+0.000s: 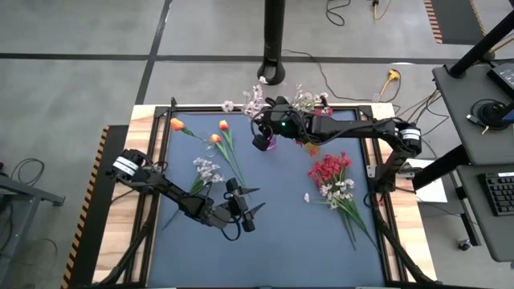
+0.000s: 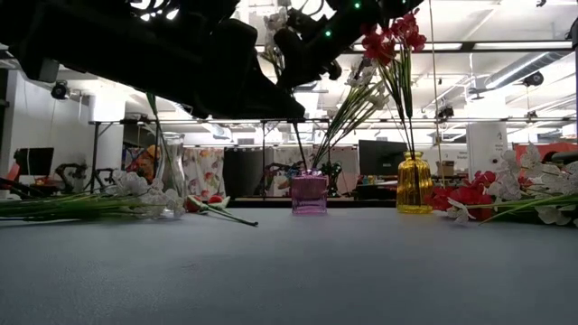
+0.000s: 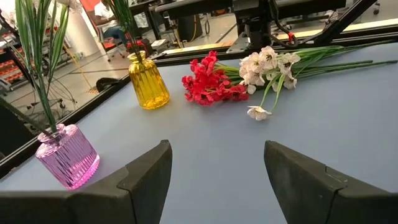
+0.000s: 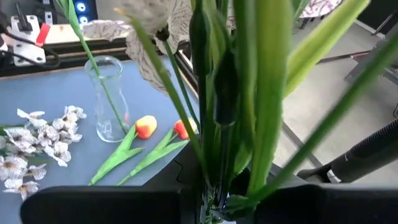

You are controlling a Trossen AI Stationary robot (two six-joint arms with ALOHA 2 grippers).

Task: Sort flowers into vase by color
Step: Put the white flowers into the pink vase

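Observation:
My right gripper [image 1: 263, 141] hangs over the pink vase [image 2: 309, 194] at the table's far middle, shut on a white flower spray [image 4: 149, 15] whose green stems run down into that vase. The yellow vase [image 2: 414, 185] beside it holds red blossoms [image 2: 393, 41]. A clear vase [image 4: 109, 99] holds one green stem. Orange tulips [image 1: 217, 132] lie flat at the far left, and a white spray [image 1: 207, 170] lies near them. Red blossoms [image 1: 329, 168] and white sprays [image 1: 341, 191] lie on the right. My left gripper [image 1: 255, 202] is open above the near middle, touching nothing. My right gripper pinches the bunch of green stems [image 4: 217, 155] of the white spray between its two fingers, coming from the side. The stems stand roughly upright, with blossoms above the fingers. One stem [image 2: 298, 144] runs down below the gripper into the pink vase's mouth.
The dark mat is bordered by a black frame [image 1: 169, 108] on a wooden table. A black post [image 1: 273, 48] stands beyond the far edge. The loose red and white flowers [image 3: 236, 78] lie between my left gripper and the right edge. Bare mat lies in the near middle.

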